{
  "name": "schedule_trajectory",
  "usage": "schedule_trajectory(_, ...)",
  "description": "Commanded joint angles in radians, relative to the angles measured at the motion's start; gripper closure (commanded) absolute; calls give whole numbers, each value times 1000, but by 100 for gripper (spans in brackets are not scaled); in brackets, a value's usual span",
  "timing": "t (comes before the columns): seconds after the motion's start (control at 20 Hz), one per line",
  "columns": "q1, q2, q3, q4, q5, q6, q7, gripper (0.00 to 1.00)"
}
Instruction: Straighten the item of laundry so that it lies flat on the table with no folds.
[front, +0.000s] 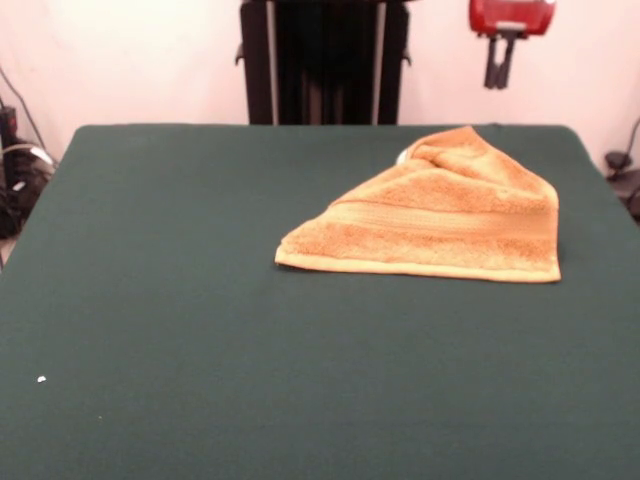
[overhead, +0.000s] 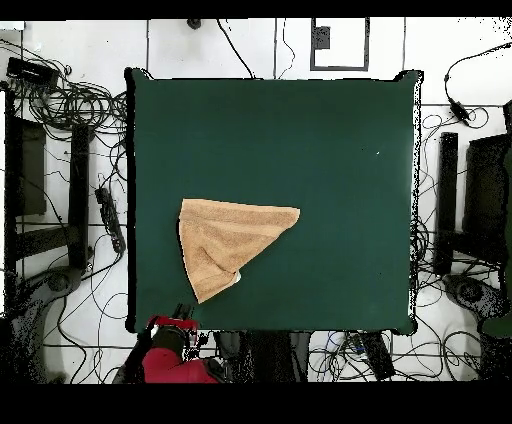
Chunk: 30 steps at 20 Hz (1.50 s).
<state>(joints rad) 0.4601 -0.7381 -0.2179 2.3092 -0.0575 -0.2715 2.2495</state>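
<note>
The gripper (front: 499, 72) hung clear of the table (front: 180, 300), just inside its edge, holding nothing; its two dark fingers (front: 492, 68) pointed down with a narrow gap between them. From overhead, the gripper (overhead: 181, 313) sat just inside the table (overhead: 330, 150) edge, near the towel's pointed end. One towel (front: 450, 215) lay on the green cloth, folded over into a rough triangle, a bit of white showing at its far side. In the overhead view the towel (overhead: 225, 240) lay toward one side of the table. Pale walls and floor surrounded the table, with many cables (overhead: 70, 100) on the floor.
</note>
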Motion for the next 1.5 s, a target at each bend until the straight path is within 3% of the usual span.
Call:
schedule_trajectory(0.05,62,-14,84,-10,138,81,216,100)
schedule_trajectory(0.45,27,50,82,-31,105,6,173,100)
schedule_trajectory(0.7,-57,28,90,-35,32,33,117,100)
schedule_trajectory(1.05,-113,14,92,-48,-51,74,41,100)
schedule_trajectory(1.5,-179,80,69,-124,-179,35,8,100)
